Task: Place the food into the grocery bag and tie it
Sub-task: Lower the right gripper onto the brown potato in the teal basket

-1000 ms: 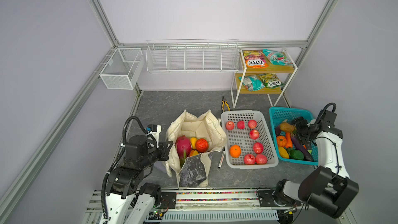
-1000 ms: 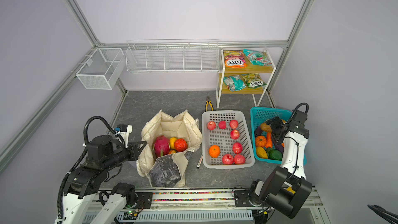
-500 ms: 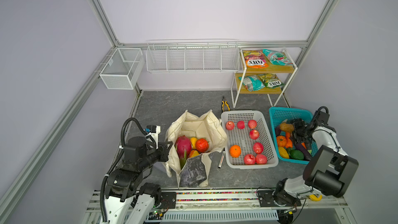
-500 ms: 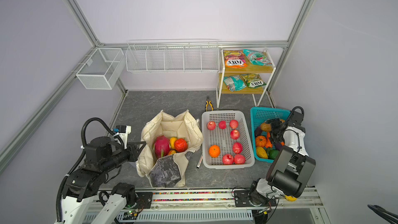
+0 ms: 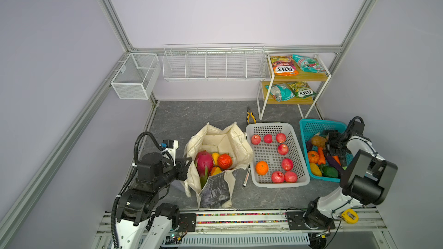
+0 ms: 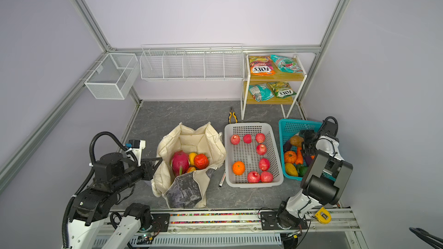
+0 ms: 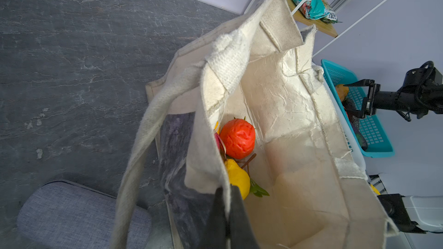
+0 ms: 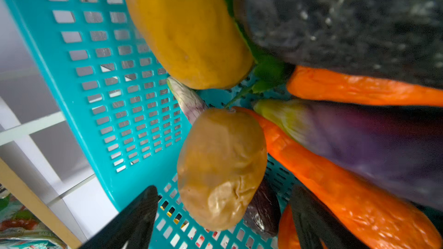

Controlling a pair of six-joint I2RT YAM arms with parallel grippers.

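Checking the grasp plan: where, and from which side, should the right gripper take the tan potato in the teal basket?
Probably across its narrow middle, coming from above. The potato lies lengthwise on top of the pile. One flank is clear over the basket floor, and a carrot lies close on the other. The open fingers straddle it.

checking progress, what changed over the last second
The right arm raised its elbow, pitching its open jaws down over the wrinkled brown potato-shaped toy in the teal plastic basket; nothing gripped. The left jaws stayed shut on the rim of the cream canvas tote; its fruit stayed put.
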